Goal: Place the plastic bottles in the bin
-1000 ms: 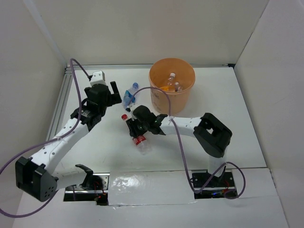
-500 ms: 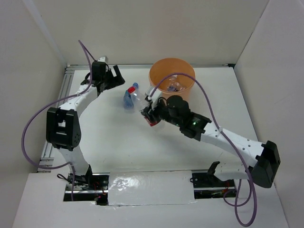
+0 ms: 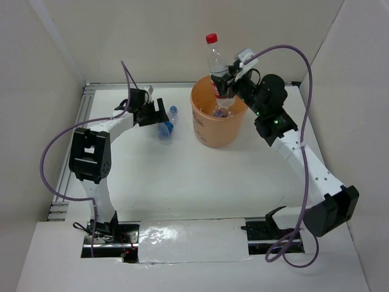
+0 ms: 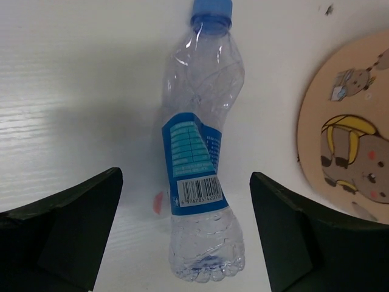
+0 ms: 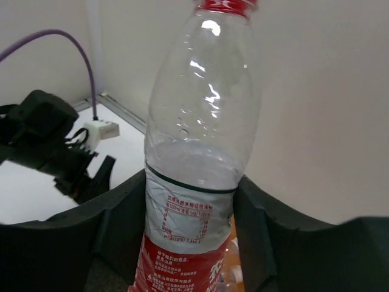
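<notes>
A clear plastic bottle with a red cap and red label stands upright above the peach-orange bin. My right gripper is shut on its labelled middle. At least one other bottle lies inside the bin. A clear bottle with a blue cap and blue label lies on the white table, left of the bin. My left gripper is open, its fingers on either side of the bottle's base, apart from it.
The bin's wall, bearing a cartoon sticker, stands close to the right of the lying bottle. White walls enclose the table at the back and sides. A metal rail runs along the table's left edge.
My right arm has lifted the red-labelled bottle from the table beside the bin to above the bin's mouth. My left gripper has moved right, up to the blue-capped bottle.
</notes>
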`<state>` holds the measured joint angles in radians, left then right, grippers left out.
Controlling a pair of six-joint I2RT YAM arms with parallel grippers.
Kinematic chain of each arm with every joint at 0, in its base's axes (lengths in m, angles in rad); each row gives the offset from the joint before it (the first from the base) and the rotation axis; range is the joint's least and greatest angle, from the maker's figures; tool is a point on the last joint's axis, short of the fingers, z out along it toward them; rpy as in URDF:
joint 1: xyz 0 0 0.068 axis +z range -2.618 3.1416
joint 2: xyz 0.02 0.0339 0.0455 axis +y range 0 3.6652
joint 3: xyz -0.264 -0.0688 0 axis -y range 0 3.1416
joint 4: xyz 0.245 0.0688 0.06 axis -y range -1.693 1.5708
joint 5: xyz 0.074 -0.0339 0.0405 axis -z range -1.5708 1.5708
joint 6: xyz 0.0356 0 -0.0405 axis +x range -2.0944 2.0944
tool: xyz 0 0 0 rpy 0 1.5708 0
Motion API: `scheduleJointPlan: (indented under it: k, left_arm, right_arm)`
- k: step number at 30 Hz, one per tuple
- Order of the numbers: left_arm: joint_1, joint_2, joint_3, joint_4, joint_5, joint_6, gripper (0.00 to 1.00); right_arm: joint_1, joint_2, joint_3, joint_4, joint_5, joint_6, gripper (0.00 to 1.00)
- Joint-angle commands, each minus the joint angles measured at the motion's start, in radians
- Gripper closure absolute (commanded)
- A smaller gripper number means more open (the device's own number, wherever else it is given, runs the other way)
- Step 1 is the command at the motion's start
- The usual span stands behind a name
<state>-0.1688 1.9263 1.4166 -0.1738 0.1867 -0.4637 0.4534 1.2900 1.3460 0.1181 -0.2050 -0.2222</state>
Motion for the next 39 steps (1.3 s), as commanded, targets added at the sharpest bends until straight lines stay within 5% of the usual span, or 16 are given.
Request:
scheduleJointPlan:
  k: [1,5,9,17,22,24,25,28,31,39]
  left_arm:
    - [-0.027,0.031,-0.021,-0.012,0.042,0.063,0.04]
    - [-0.070,0.053,-0.021,-0.032,0.053,0.085,0.11]
    - [-0.083,0.062,-0.031,-0.044,0.031,0.097,0.25]
    - [-0.083,-0.110,-0.111,-0.042,-0.003,0.097,0.97]
    - [-0.103,-0.321,-0.097,-0.009,0.040,0.077,1.00]
    - [-0.121,-0.364,-0.047,0.029,0.049,0.068,1.00]
    - [-0.139,-0.377,-0.026,0.042,0.075,0.068,1.00]
    - [-0.176,-0.366,0.082,0.051,0.109,0.068,1.00]
    - [-0.211,-0.305,0.177,0.063,0.122,0.044,1.00]
    - [-0.310,-0.070,0.457,0.073,0.131,-0.001,1.00]
  right_arm:
    - [-0.076,0.084,0.025,0.080,-0.091,0.038,0.39]
    - [-0.176,0.201,0.064,0.022,-0.201,0.095,0.00]
    - [-0.220,0.226,0.073,-0.015,-0.247,0.124,0.00]
    - [-0.297,0.097,-0.017,-0.061,-0.278,0.124,0.00]
    - [-0.363,-0.007,-0.127,-0.100,-0.278,0.106,0.00]
    - [-0.406,-0.023,-0.178,-0.144,-0.336,0.061,0.17]
    - [-0.419,-0.038,-0.198,-0.168,-0.347,0.037,0.45]
    - [-0.461,-0.049,-0.271,-0.202,-0.401,-0.005,0.79]
    - [-0.470,-0.078,-0.341,-0.202,-0.401,-0.016,0.83]
    - [-0.512,-0.109,-0.445,-0.202,-0.410,-0.025,0.73]
